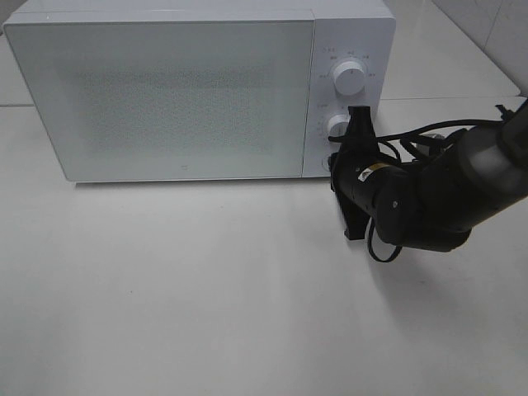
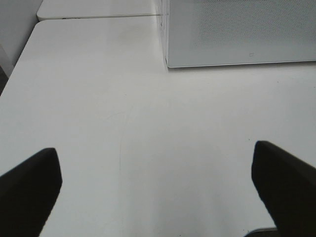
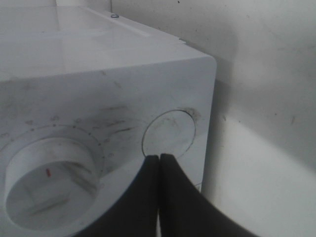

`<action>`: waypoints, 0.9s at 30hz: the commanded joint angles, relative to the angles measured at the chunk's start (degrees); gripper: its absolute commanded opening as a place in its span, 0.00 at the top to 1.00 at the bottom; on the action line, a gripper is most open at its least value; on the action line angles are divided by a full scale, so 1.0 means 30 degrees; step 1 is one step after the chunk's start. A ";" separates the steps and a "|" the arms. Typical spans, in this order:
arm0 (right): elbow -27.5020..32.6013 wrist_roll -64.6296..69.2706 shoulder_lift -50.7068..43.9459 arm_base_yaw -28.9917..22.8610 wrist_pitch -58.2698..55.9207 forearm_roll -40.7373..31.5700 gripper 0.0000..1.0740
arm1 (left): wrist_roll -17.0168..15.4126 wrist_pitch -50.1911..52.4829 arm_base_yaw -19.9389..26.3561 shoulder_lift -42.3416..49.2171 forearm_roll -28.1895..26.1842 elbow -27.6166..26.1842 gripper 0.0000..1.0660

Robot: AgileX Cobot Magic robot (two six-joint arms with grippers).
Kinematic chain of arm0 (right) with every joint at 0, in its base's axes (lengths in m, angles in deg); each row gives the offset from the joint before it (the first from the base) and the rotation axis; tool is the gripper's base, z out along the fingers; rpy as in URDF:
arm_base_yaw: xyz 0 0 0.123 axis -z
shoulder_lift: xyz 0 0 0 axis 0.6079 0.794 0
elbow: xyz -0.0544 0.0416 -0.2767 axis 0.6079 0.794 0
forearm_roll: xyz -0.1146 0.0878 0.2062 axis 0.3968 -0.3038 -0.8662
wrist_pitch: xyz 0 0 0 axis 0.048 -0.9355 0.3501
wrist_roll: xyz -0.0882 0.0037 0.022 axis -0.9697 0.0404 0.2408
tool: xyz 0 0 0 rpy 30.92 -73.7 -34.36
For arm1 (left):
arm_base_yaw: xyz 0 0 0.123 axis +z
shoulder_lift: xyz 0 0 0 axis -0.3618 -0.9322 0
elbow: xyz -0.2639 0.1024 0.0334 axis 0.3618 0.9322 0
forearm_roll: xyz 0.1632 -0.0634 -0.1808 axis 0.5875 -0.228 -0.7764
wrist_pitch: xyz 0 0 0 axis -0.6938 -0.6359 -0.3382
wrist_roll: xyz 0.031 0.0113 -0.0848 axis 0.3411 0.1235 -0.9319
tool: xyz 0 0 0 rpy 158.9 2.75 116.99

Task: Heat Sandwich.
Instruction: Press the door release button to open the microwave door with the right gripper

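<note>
The right gripper covers part of the microwave's lower knob, the print around the dials is too small to read, the frosted door hides the inside, and the left gripper's fingers run off the picture's edge.

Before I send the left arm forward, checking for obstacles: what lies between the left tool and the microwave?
Nothing: the left wrist view shows only bare white table between the open left tool and the microwave.
</note>
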 commanded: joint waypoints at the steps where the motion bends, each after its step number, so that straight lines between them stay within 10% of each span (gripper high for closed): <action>1: -0.0649 0.0057 0.0458 0.0095 -0.0439 0.0306 0.99 | -0.0057 0.0191 -0.0095 0.0420 -0.0057 0.0038 0.05; 27: -0.1623 0.0630 0.1108 0.0993 0.1184 0.1375 0.99 | -0.0057 0.0191 -0.0095 0.0401 -0.0057 0.0038 0.05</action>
